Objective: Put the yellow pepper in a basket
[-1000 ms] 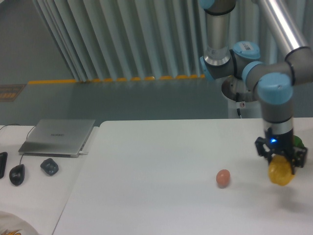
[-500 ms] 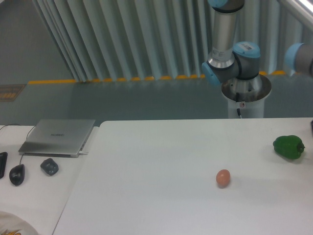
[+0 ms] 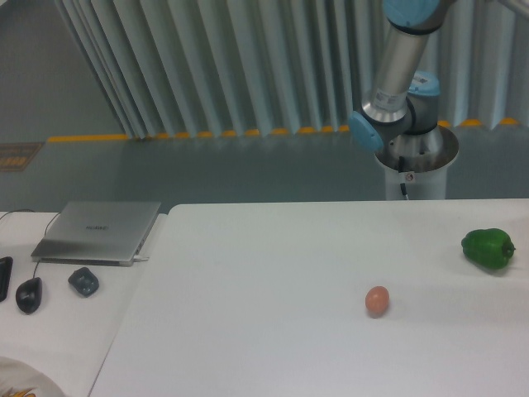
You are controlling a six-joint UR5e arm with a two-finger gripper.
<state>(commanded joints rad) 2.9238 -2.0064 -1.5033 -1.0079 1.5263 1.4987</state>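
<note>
From my feed the yellow pepper is out of frame, so I can't give its long axis or heading. The tool is out of frame too; only the arm (image 3: 402, 70) shows, upper right behind the bench (image 3: 273, 273). On the bench: green pepper (image 3: 488, 248) at right edge, brown egg-like ball (image 3: 377, 300) mid-right (well apart). Laptop (image 3: 99, 231) at left has a logo, too small to read.
</note>
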